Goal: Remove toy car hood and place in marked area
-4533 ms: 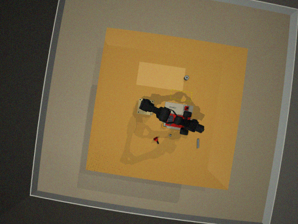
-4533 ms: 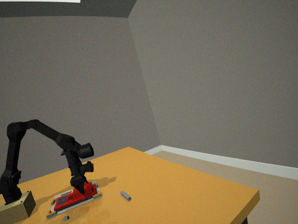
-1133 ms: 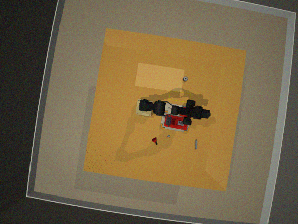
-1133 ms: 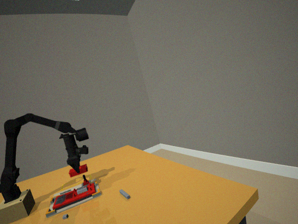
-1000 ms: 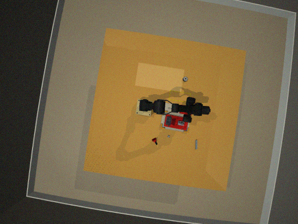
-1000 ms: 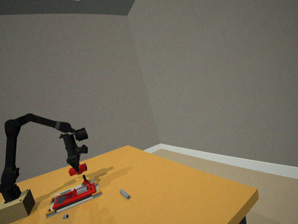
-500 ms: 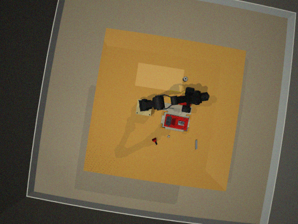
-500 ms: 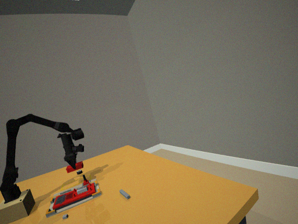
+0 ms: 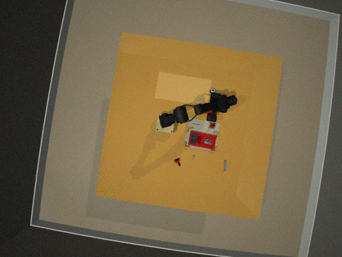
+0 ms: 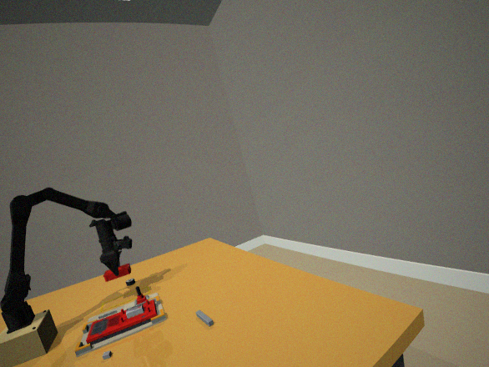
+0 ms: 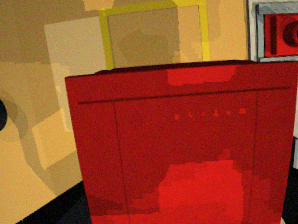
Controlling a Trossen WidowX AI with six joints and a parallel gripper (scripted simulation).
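The red hood point(image 9: 209, 112) point(image 10: 109, 276) point(image 11: 150, 140) is off the car and in the air. My gripper point(image 10: 116, 273) is shut on it from above; in the wrist view the hood fills most of the picture. The red toy car point(image 9: 201, 145) point(image 10: 121, 325) lies on its grey-white base, to the side of and lower than the hood. The marked area is a yellow outline point(image 11: 204, 30) on the table, beyond the hood's top edge in the wrist view. Its near part is hidden behind the hood. In the top view the arm hides most of it.
A small wheel point(image 9: 212, 90) point(image 10: 130, 282) lies on the table near the hood. A grey bar point(image 9: 225, 166) point(image 10: 204, 318), a small grey block point(image 9: 193, 156) point(image 10: 107, 354) and a red and black part point(image 9: 177, 160) lie on the car's other side. A black stick point(image 10: 138, 291) stands at the car's base.
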